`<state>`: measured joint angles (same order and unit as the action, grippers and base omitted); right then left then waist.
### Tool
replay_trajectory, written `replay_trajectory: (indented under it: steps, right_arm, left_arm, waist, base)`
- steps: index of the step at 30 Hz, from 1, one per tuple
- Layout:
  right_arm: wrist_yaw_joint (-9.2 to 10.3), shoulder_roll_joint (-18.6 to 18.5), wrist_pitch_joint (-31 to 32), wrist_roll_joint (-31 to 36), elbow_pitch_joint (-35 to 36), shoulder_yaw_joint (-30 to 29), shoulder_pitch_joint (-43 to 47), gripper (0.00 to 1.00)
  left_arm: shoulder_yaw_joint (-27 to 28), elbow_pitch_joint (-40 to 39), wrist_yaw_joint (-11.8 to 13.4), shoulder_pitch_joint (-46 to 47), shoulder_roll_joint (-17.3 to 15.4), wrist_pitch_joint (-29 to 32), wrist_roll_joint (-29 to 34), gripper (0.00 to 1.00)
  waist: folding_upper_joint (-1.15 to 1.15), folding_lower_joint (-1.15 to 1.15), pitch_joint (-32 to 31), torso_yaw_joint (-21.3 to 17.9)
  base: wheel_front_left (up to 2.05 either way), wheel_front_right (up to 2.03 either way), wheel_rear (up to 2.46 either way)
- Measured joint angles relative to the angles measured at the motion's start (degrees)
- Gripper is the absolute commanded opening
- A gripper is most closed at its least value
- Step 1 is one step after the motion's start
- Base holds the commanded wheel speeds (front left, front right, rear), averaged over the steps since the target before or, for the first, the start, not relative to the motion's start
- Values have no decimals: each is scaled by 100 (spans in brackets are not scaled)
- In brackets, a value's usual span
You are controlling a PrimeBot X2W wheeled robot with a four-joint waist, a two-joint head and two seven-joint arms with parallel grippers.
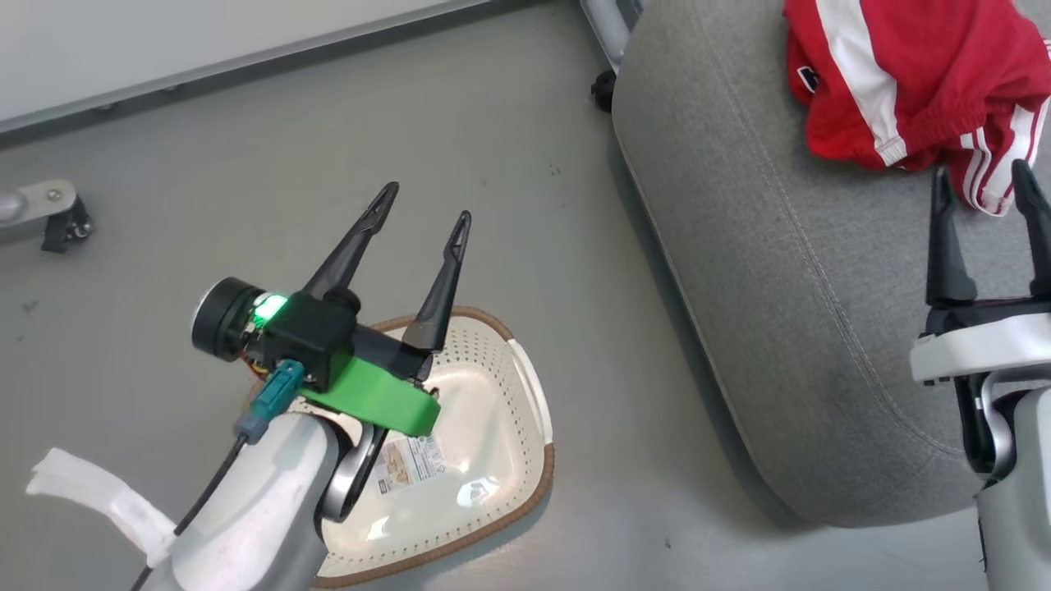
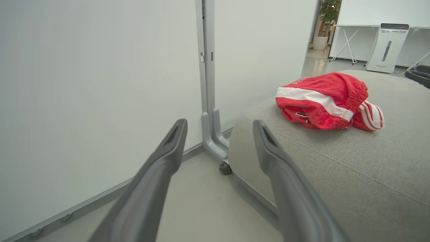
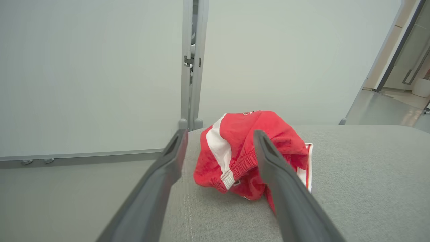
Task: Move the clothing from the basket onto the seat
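Observation:
The clothing (image 1: 911, 74) is a crumpled red heap with white stripes, lying on the far part of the big light-grey seat (image 1: 780, 287). My right gripper (image 1: 982, 170) is open over the seat, its fingertips on either side of the heap's near striped edge. In the right wrist view the clothing (image 3: 235, 151) lies just beyond the open right gripper (image 3: 220, 134). The cream basket (image 1: 525, 501) sits on the floor to the left of the seat, its bottom bare but for a paper label. My left gripper (image 1: 427, 203) hangs open above it, holding nothing. In the left wrist view the clothing (image 2: 322, 101) rests on the seat (image 2: 352, 161).
A white partition wall (image 2: 100, 84) with a grey post (image 2: 208, 67) on a caster stands behind the seat. Another wheeled metal foot (image 1: 49, 209) is on the grey floor at the far left. A white appliance (image 2: 386, 47) and a potted plant stand in the room beyond.

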<state>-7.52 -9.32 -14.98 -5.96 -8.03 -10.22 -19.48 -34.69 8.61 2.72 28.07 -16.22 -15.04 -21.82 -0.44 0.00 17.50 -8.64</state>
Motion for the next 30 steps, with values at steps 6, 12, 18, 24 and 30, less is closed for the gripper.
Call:
replay_trajectory:
  steps: [6,12,18,24,30]
  right_arm:
    - [0,80,-1,30,156,270,131,100]
    - [0,162,-1,59,178,592,224,100]
    - [0,269,-1,58,127,842,265,100]
    - [0,455,-1,56,155,1003,497,100]
    - [0,576,0,98,300,1048,936,100]
  left_arm:
    - [646,-31,35,-452,126,-1,22,100]
    - [1314,-63,-21,-872,261,-9,132,100]
    - [1980,-94,-122,-1311,405,-9,296,100]
    - [2693,-124,-223,-1774,646,-10,500,100]
    - [3096,-121,-371,-2193,827,-10,727,100]
  waist:
    - [0,0,-261,361]
    - [0,0,-508,769]
    - [0,0,-786,1104]
    - [0,0,-1116,1393]
    - [0,0,-1423,1522]
  base:
    - [0,0,0]
    - [0,0,0]
    - [0,0,0]
    - [0,0,0]
    - [0,0,0]
